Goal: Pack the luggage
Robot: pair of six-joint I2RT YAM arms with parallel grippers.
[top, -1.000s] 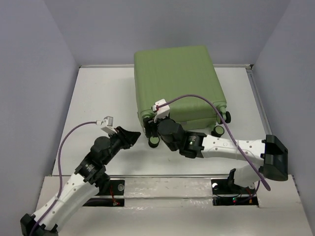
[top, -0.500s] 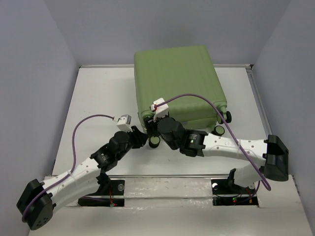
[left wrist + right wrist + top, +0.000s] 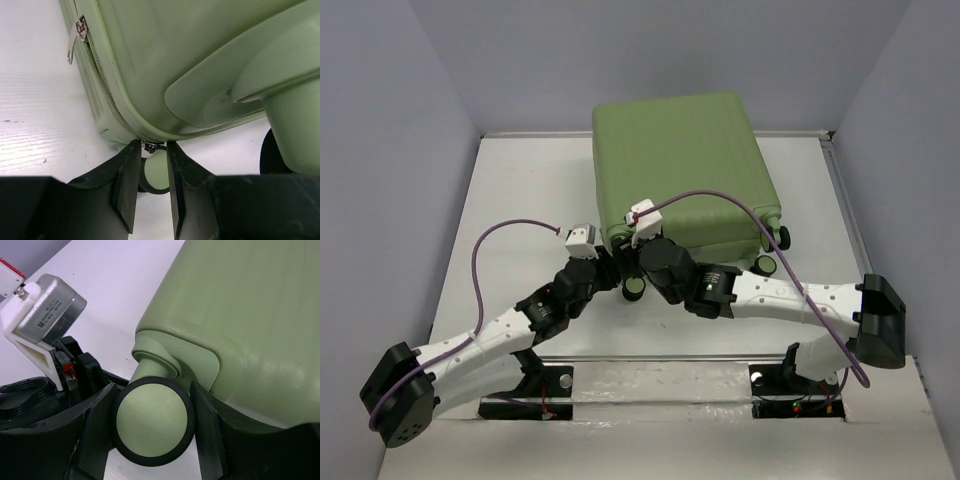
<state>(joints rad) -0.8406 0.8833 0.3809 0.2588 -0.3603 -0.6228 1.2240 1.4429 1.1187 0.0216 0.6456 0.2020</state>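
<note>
The left gripper (image 3: 610,270) has slid right to the near-left corner of the luggage (image 3: 675,165), its fingers a slit apart flanking the zip pull (image 3: 149,147); the right gripper (image 3: 153,390) clamps a wheel (image 3: 152,421); the luggage lies flat, far-centre on the table (image 3: 520,200).

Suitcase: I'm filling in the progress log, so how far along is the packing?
Done: nothing provable; the suitcase lies shut, its zipper partly open along the visible seam, contents hidden. In hand: the right gripper clamps a wheel; the left gripper straddles a zipper pull at the corner, not yet pinching it. Left: unclear whether it gets opened for packing or is finished.
</note>
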